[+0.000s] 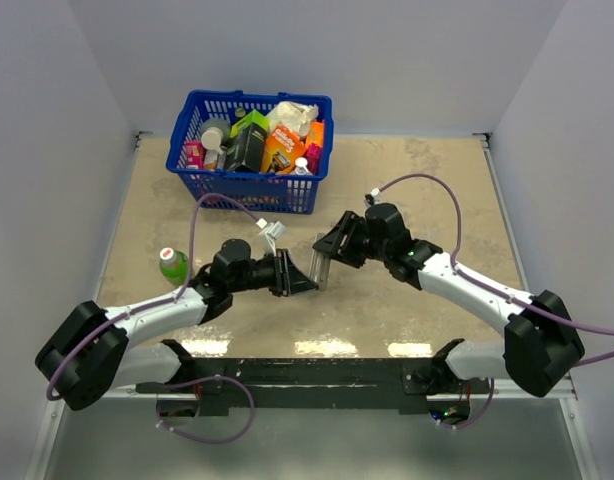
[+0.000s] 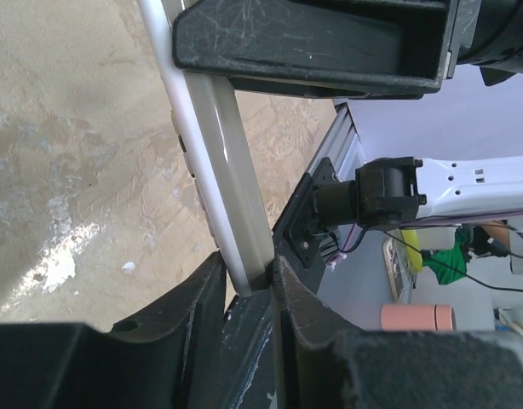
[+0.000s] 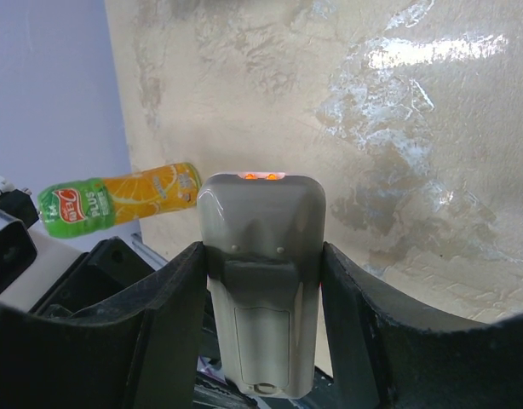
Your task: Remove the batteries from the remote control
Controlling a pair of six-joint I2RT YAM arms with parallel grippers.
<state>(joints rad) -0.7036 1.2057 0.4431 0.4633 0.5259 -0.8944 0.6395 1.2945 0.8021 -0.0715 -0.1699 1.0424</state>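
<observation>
Leftmost, an orange drink bottle [image 1: 172,265] sits on the bench [image 1: 417,190], well apart from the work. Next, the left hand [image 1: 290,276] is closed on one end of the remote control [image 1: 319,266], its fingers [image 2: 202,298] pinching the broad faces. At the other end the right hand [image 1: 339,244] clamps the remote's sides, with the back panel facing its wrist camera. The bar thus spans between both hands mid-bench, apparently lifted clear. The cover [image 3: 261,336] looks to be on, and the batteries are hidden, bar an orange glint at the far end that I cannot identify. I judge this the bracing step before opening. Next, one hand should loosen and push the cover off while the other holds firm.
</observation>
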